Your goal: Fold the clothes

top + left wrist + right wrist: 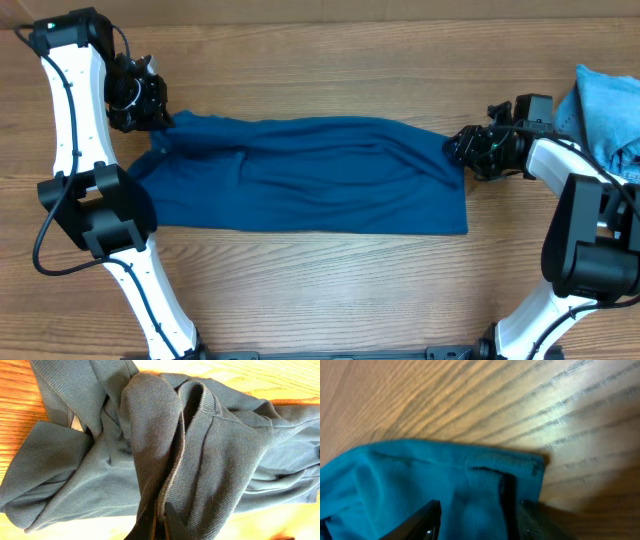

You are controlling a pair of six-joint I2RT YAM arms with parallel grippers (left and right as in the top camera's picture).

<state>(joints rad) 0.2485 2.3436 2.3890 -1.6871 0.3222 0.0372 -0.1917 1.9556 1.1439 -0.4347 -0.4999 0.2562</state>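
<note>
The deep-blue shirt lies stretched along the table between the two arms. The left gripper is clamped on its bunched left end. The right gripper straddles the right hem with fingers apart; I cannot tell whether it grips

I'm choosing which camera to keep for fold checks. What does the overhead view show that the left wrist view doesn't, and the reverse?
Overhead only: the whole blue shirt stretched in a band between the left claw and the right claw, plus a lighter blue garment on the right side. Left wrist only: the knit weave close up, with bunched folds pinched in the left claw. Both: the blue shirt on the wooden table.
</note>
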